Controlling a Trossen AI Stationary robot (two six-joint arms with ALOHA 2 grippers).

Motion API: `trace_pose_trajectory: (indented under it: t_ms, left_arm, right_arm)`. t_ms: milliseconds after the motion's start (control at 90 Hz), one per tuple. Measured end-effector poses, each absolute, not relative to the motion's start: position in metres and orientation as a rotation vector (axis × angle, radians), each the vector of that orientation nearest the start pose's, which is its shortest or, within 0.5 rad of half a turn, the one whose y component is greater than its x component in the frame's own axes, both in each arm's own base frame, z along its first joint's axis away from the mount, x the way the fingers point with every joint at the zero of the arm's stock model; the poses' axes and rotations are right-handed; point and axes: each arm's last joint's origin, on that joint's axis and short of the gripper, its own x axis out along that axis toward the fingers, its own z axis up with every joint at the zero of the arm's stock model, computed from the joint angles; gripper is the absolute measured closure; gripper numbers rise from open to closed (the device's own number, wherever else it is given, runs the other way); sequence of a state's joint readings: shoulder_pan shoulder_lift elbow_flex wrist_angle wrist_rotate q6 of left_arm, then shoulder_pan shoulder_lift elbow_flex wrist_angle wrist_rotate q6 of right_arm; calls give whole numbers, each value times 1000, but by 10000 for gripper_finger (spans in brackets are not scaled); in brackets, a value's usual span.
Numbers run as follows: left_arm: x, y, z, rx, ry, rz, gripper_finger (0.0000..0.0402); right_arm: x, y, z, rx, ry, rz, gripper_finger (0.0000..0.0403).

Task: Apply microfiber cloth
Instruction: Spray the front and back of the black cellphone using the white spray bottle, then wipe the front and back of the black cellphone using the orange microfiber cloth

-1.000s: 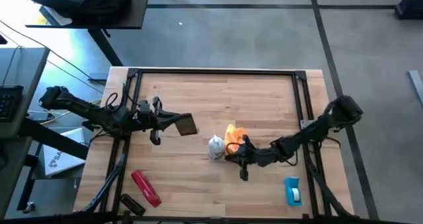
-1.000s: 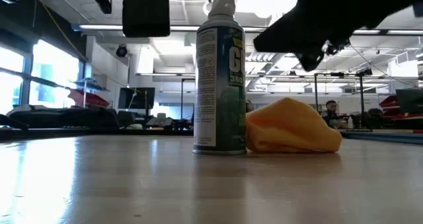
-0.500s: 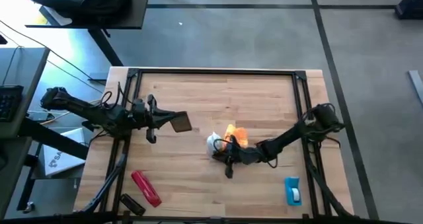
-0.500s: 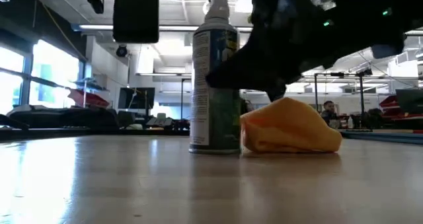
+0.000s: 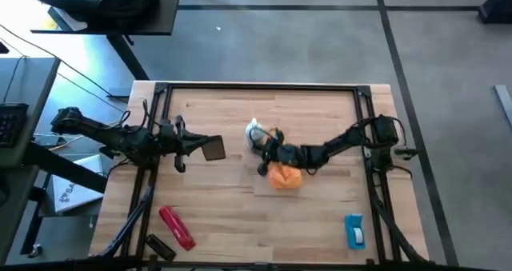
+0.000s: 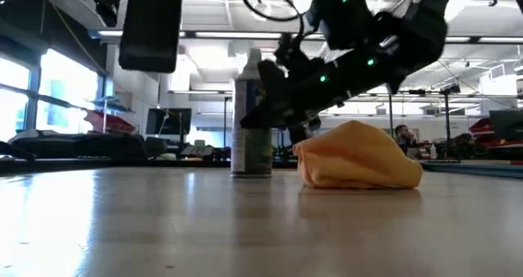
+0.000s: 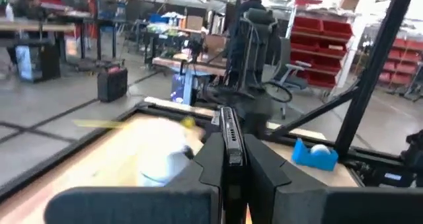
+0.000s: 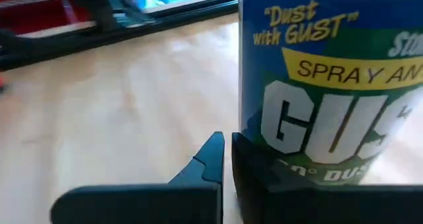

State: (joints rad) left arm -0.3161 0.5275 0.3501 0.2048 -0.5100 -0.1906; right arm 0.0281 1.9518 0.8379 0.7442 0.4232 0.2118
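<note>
Microfiber cloth [image 5: 285, 177], orange and bunched, lies at frame centre in the high view, just below the right gripper [image 5: 262, 155]. A spray can [image 5: 255, 132] stands beside that gripper; contact cannot be confirmed. The left gripper [image 5: 194, 145] at centre left holds a black phone [image 5: 214, 149].

Low view: cloth [image 6: 357, 155] rests on the table [image 6: 163, 228] right of the can [image 6: 252, 122], its upper edge in plain view below the arm.

Left wrist view: fingers [image 7: 210, 159] clamp the phone [image 7: 229, 137] edge-on.

Right wrist view: fingers [image 8: 206, 159] nearly closed, empty, before the can label [image 8: 330, 85]; the can top is cut off.
</note>
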Motion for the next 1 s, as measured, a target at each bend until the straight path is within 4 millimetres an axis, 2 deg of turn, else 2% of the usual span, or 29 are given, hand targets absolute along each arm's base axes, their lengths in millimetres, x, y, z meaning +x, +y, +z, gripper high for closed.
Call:
trace_pose_trajectory:
  t_ms: [78,167,222,378,511,622,767,1000]
  left_arm:
    - [135,-29,237,-263,-42,190,389]
    - [136,-29,216,-348,-44,192,389]
    - [136,-29,210,-369,-72,206,389]
    - [141,-26,203,-366,-60,245,389]
    - [148,-22,195,-453,-39,311,389]
    - [156,-19,185,-525,8,358,389]
    - [164,-19,175,-633,28,393,389]
    - [175,-17,166,-821,-29,463,389]
  right_arm:
    - [367,-9,127,66,335,-393,402]
    - [363,-5,143,8,373,-274,392]
    - [359,-1,152,4,435,-198,378]
    - [349,19,180,65,682,-89,308]
    - [342,41,190,44,894,-41,239]
    - [334,54,190,25,990,-18,190]
    - [324,63,184,120,1081,-76,145]
    - [319,67,171,39,1133,-248,123]
